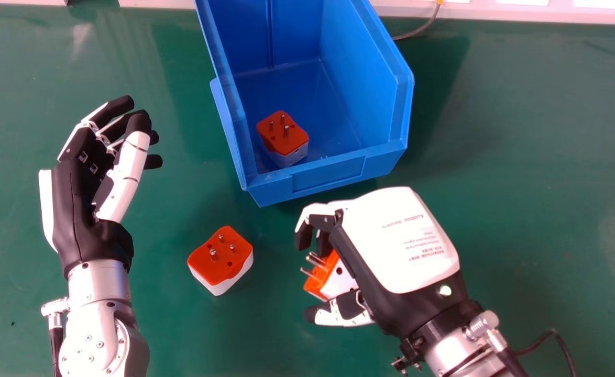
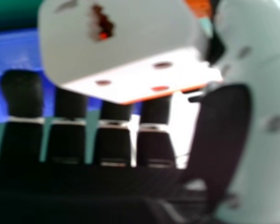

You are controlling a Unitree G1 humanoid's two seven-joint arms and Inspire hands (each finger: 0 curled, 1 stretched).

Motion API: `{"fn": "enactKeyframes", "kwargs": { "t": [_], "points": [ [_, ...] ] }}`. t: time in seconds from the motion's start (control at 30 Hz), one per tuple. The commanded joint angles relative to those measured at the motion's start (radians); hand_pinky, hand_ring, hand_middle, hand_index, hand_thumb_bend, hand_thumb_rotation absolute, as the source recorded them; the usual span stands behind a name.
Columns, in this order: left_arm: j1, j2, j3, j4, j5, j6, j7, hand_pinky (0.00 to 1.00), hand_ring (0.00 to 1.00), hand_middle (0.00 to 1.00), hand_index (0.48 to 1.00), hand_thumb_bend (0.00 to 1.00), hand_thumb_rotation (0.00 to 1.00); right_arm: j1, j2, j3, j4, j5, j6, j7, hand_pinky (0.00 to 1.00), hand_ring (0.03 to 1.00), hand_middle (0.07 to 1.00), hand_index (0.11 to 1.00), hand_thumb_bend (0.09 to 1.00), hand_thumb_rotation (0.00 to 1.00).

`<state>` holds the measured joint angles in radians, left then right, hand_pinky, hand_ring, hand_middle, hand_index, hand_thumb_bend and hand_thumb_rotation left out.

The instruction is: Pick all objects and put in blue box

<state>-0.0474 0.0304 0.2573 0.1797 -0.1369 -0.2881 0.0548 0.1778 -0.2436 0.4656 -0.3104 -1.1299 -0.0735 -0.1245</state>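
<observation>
One adapter (image 1: 338,284) partly hidden by right hand (image 1: 399,241), blue box (image 1: 328,175) cut off

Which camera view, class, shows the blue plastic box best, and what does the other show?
The head view: it looks down into the blue plastic box, showing its side walls, floor, front rim and the red-orange and white plug adapter inside. The right hand view shows blurred blue parts behind the fingers.

Silver forearms (image 1: 98,285) carry small screws (image 1: 100,344); the fingers (image 1: 118,108) are black and white
</observation>
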Motion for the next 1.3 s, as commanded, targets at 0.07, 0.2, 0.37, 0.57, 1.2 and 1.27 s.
{"fn": "enactKeyframes", "kwargs": {
  "t": [0.07,0.2,0.37,0.57,1.2,1.27],
  "points": [
    [0.0,-0.012,-0.016,-0.032,0.013,0.003,0.017,0.53,0.63,0.69,0.691,0.63,0.41,-0.003,-0.026,-0.018,-0.009,0.035,-0.039,-0.058,0.25,0.351,0.46,0.509,0.519,0.0],
    [0.029,-0.044,-0.04,-0.068,0.039,0.008,0.05,0.53,0.63,0.69,0.693,0.62,0.4,0.014,-0.059,-0.052,-0.041,0.072,-0.048,-0.052,0.26,0.372,0.479,0.505,0.514,0.0],
    [0.049,-0.045,-0.05,-0.089,0.063,-0.005,0.059,0.53,0.64,0.7,0.698,0.62,0.4,-0.029,-0.036,-0.112,-0.123,0.127,-0.029,-0.014,0.27,0.39,0.496,0.498,0.509,0.0],
    [0.052,-0.034,-0.042,-0.092,0.056,0.007,0.045,0.53,0.64,0.7,0.698,0.62,0.4,-0.206,0.028,-0.139,-0.159,0.106,0.025,0.064,0.27,0.39,0.496,0.498,0.509,0.0],
    [0.051,-0.034,-0.046,-0.059,0.072,-0.029,0.046,0.53,0.64,0.7,0.704,0.61,0.4,-0.989,0.033,-0.099,0.749,0.116,-0.11,-0.186,0.28,0.413,0.521,0.495,0.502,0.0],
    [0.049,-0.034,-0.048,-0.052,0.074,-0.035,0.047,0.53,0.64,0.7,0.704,0.61,0.4,-1.082,0.024,-0.064,0.956,0.102,-0.156,-0.271,0.28,0.413,0.521,0.495,0.502,0.0]
  ]
}}
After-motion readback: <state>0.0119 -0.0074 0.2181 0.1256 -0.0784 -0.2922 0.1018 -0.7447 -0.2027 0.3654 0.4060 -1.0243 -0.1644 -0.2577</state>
